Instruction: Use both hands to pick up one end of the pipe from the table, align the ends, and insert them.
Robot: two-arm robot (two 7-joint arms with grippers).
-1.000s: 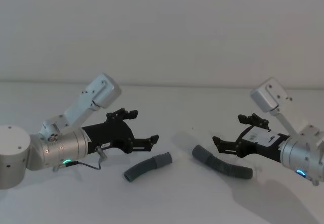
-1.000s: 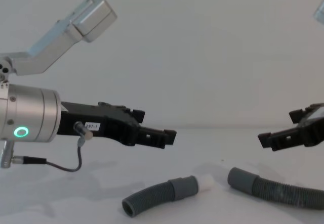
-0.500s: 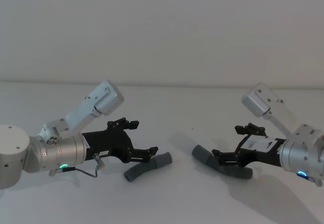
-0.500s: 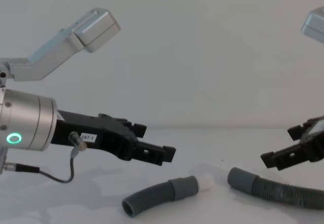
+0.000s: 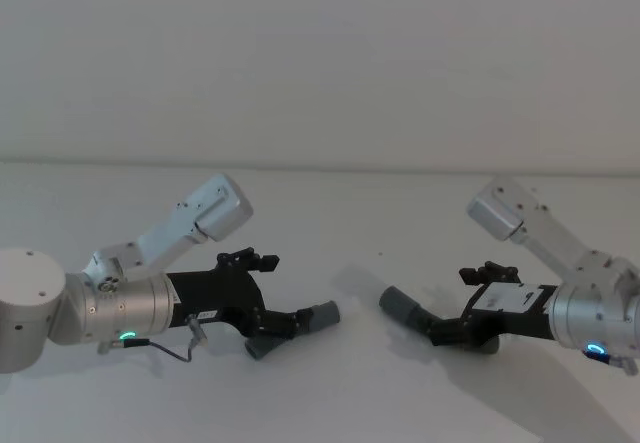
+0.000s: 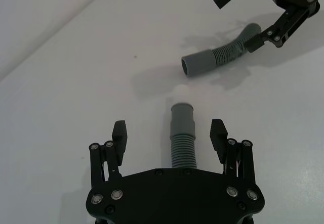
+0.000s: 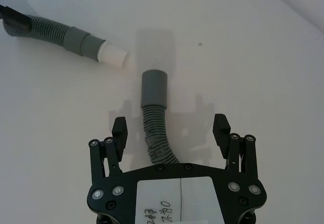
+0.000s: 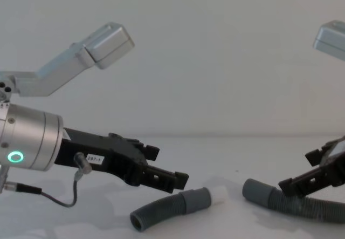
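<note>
Found both grippers low over the pipe pieces, fingers apart, nothing clamped.

Located left gripper point(image 6: 169, 127) low above the surface point(image 5: 350, 213), its fingers point(image 6: 119, 133) spread to either side of the short curved hose point(image 6: 181, 150), just behind the smooth cuff point(image 6: 182, 114), with a gap on each side (no contact visible). Noted a small white tip point(image 7: 112, 56) on that cuff, pointing towards the longer hose point(image 7: 156, 133). Located right gripper point(image 7: 169, 122) likewise low, fingers spread astride the longer hose behind its dark cuff point(image 7: 153, 87), again clear of it on both sides. Recorded both hoses lying flat on the surface, well in from its far edge, the short one to the left, the cuffed ends turned towards each other, near but apart.
</note>
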